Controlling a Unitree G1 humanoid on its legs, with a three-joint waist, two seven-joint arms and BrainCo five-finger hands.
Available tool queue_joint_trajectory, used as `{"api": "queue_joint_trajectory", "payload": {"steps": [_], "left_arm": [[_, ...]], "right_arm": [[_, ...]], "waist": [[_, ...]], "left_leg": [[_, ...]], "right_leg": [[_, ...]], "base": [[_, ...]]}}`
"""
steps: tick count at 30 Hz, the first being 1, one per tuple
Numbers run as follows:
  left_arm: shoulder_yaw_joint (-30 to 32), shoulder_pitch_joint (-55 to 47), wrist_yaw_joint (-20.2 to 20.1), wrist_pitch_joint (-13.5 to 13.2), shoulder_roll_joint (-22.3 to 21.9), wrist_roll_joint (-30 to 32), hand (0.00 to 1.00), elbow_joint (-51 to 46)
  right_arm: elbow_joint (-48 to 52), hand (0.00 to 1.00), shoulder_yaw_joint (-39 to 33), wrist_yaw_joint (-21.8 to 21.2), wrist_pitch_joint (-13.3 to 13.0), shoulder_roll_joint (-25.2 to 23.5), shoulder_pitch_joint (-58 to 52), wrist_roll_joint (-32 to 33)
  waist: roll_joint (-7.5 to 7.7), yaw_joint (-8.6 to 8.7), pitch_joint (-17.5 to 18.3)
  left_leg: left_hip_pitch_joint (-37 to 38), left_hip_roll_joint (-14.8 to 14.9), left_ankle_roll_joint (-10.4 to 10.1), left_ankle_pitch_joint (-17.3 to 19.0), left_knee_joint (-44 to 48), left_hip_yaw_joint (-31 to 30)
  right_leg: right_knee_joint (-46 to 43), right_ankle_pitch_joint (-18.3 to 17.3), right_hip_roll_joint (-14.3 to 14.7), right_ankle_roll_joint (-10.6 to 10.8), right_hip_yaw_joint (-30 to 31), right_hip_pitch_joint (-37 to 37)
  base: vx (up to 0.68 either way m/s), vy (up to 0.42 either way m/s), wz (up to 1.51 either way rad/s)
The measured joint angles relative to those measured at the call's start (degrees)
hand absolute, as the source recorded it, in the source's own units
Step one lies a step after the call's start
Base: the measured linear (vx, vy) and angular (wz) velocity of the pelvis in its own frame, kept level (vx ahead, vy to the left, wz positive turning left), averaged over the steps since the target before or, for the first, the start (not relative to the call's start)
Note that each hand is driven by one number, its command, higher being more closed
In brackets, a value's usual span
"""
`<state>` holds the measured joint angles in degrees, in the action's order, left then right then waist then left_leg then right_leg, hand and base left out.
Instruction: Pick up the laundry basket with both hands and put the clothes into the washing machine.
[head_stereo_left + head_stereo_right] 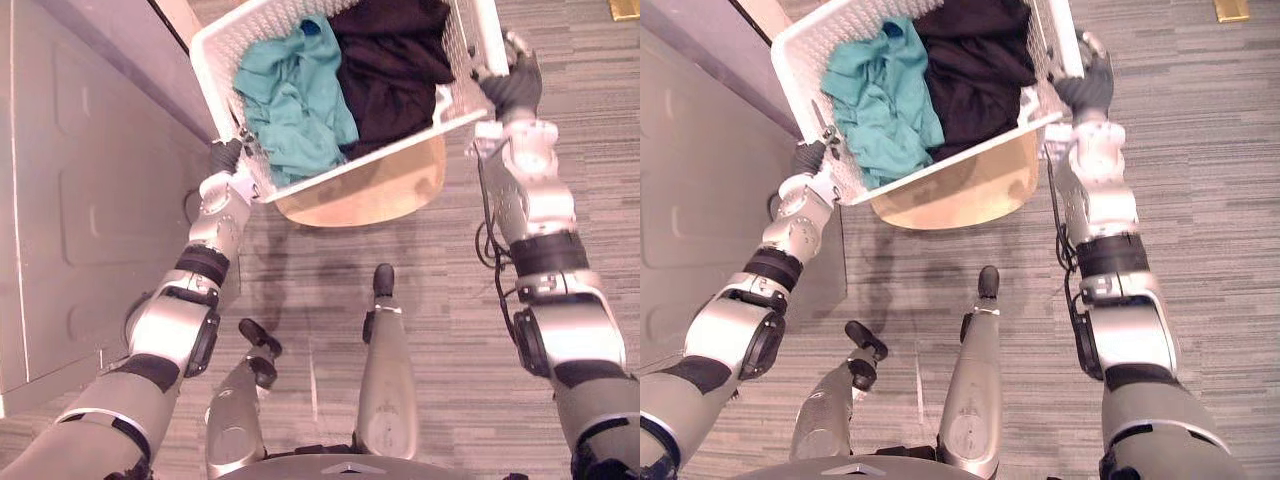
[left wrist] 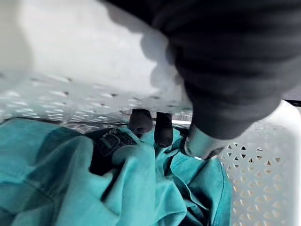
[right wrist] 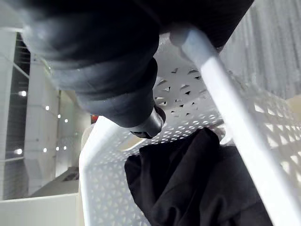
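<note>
Basket (image 1: 380,148): white, perforated, held in the air at 12 o'clock in the head view. It is tilted, with its 10 o'clock corner closest to the machine.
Contents: teal cloth (image 1: 295,95) on the 9 o'clock side and black cloth (image 1: 390,60) on the 3 o'clock side, both inside the walls.
Left hand (image 1: 228,155): at the basket's 7 o'clock corner. Its dark fingertips (image 2: 141,122) are hooked over the rim, so it is clamped on the basket.
Right hand (image 1: 515,85): at the 3 o'clock end, curled round the rim bar and gripping the basket.
Machine (image 1: 90,180): a grey panelled body at 9 o'clock, which I take to be the washer. Its opening is not seen.
Stool (image 1: 370,190): a round wooden top directly under the basket, with no contact apparent.
Risk 1: the left grip is on a corner only. Tilting further to tip the load out could let the rim slide out of the fingers.
Risk 2: the loose cloth may slump to the low side and spill onto the floor (image 1: 450,300) before the basket reaches the opening.
Risk 3: swinging toward 9 o'clock could knock the basket wall against the machine.
Left wrist view adds: the fingertips rest against teal cloth inside the rim, which the head views hide.
Right wrist view adds: the rim passing under the hand, with black cloth just below it.
Head views add: the layout of both arms, the stool and the machine.
</note>
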<state>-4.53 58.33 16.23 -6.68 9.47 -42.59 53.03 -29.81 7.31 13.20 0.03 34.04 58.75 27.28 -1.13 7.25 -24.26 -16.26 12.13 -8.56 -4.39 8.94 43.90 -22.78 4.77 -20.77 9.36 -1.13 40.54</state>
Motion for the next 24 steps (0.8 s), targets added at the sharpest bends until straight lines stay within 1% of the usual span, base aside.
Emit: {"api": "queue_joint_trajectory", "payload": {"steps": [4,10,12,16,17,19,21,23,24], "left_arm": [[0.1,0.7,0.8,1.4,0.9,0.2,1.00,0.7],[-0.2,0.7,0.8,3.8,1.1,3.5,1.00,2.8],[-0.3,0.7,0.8,4.1,1.1,4.6,1.00,2.9],[-0.5,0.7,0.8,4.4,1.1,5.8,1.00,3.4],[-0.6,0.8,0.8,4.5,1.2,6.9,1.00,4.2],[-0.8,0.8,0.8,4.7,1.2,8.0,1.00,4.3],[-0.9,0.8,0.8,4.8,1.2,8.0,1.00,4.3],[-1.2,0.8,0.8,4.8,1.2,8.2,1.00,4.3],[-1.4,0.9,0.7,4.8,1.2,9.2,1.00,4.3]], "right_arm": [[-5.9,1.00,2.8,0.0,0.4,-0.4,2.5,-0.6],[-11.6,1.00,3.2,0.0,1.9,-2.0,2.7,-0.7],[-12.2,1.00,3.1,0.0,2.6,-2.4,2.7,-0.7],[-13.3,1.00,2.5,-0.1,2.7,-2.7,2.8,-0.7],[-14.9,1.00,1.6,-0.1,2.7,-3.8,3.0,-0.7],[-16.6,1.00,0.4,-0.2,2.7,-4.3,3.0,-0.7],[-17.2,1.00,-1.0,-0.2,2.7,-5.2,3.0,-0.7],[-17.6,1.00,-1.9,-0.3,2.7,-5.3,3.0,-0.7],[-18.3,1.00,-2.2,-0.4,2.7,-5.4,3.0,-0.7]], "waist": [[0.13,-0.69,-0.7],[0.15,-0.67,-0.9],[0.15,-0.59,-0.9],[0.15,-0.72,-0.9],[0.15,-0.68,-0.9],[0.15,-0.66,-0.9],[0.15,-0.66,-0.9],[0.14,-0.64,-0.9],[0.14,-0.65,-0.9]], "left_leg": [[-0.5,0.2,0.2,-0.2,-0.1,1.0],[-0.6,0.3,0.3,-0.2,-0.5,2.0],[-0.6,0.3,0.3,-0.2,-0.7,2.2],[0.0,0.3,0.3,-0.2,-1.3,3.2],[0.5,0.2,0.3,-0.2,-1.3,3.6],[0.8,0.2,0.3,-0.2,-1.5,4.0],[1.3,-0.1,0.3,-0.2,-2.2,4.7],[1.5,-0.2,0.3,-0.2,-2.2,4.9],[1.5,-0.2,0.3,-0.2,-2.2,4.9]], "right_leg": [[0.0,0.0,0.1,0.0,-0.6,0.5],[0.0,0.0,0.1,0.0,-1.3,0.7],[-0.1,0.0,0.1,0.0,-1.3,0.7],[-0.3,0.0,0.2,-0.1,-1.3,0.6],[-0.6,0.0,0.2,-0.1,-1.2,0.6],[-0.6,0.0,0.3,-0.1,-1.2,0.6],[-0.7,0.0,0.4,-0.1,-1.1,0.6],[-0.9,0.0,0.3,-0.1,-1.0,0.6],[-0.9,0.0,0.3,-0.1,-1.0,0.6]], "base": [[0.06,-0.005,0.03],[0.10,-0.009,0.01],[0.11,-0.013,0.01],[0.10,-0.016,-0.05],[0.08,-0.025,-0.07],[0.11,-0.035,-0.07],[0.09,-0.030,-0.07],[0.08,-0.032,-0.04],[0.08,-0.036,-0.01]]}}
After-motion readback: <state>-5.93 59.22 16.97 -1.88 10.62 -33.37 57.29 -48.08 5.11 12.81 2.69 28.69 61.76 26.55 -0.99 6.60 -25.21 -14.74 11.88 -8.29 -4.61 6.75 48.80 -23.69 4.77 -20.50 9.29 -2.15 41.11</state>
